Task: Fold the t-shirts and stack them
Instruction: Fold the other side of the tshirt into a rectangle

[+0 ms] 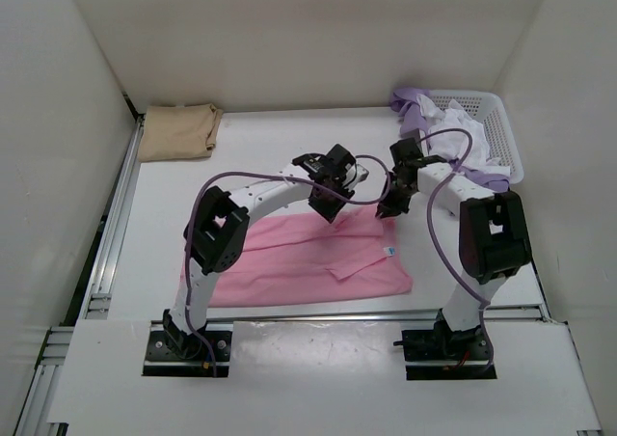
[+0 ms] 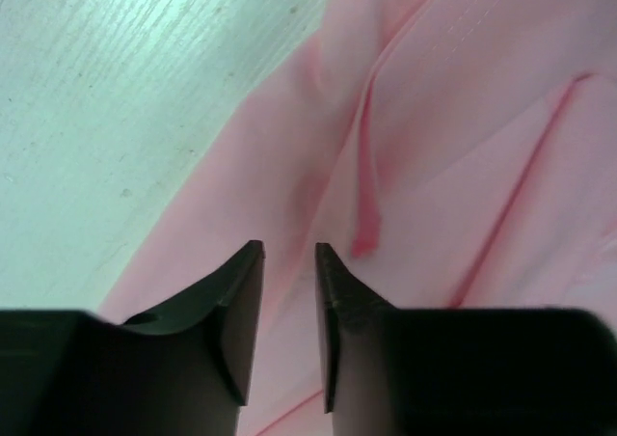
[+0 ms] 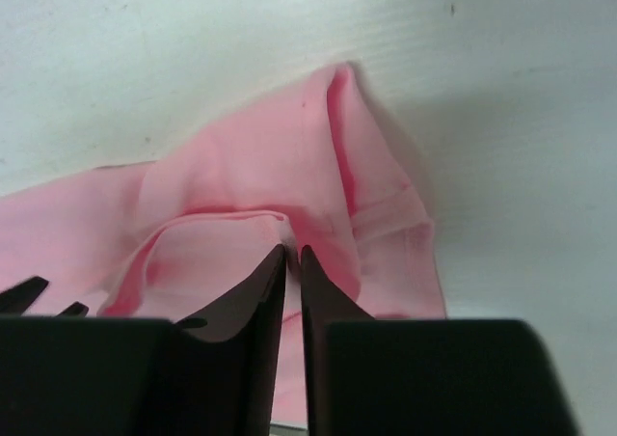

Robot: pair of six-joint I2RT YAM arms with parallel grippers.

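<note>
One high view, two close wrist views

The top camera looks down from above the near edge and takes in the whole tabletop (image 1: 260, 137). Each wrist camera looks along its own tool, the left tool (image 2: 289, 253) and the right tool (image 3: 293, 253), close above the cloth. All three views share the far edge of the pink t-shirt (image 1: 308, 262), mid-tabletop.

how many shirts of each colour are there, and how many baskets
tan shirt: 1
pink shirt: 1
white shirt: 1
lavender shirt: 1
basket: 1
total: 5
</note>
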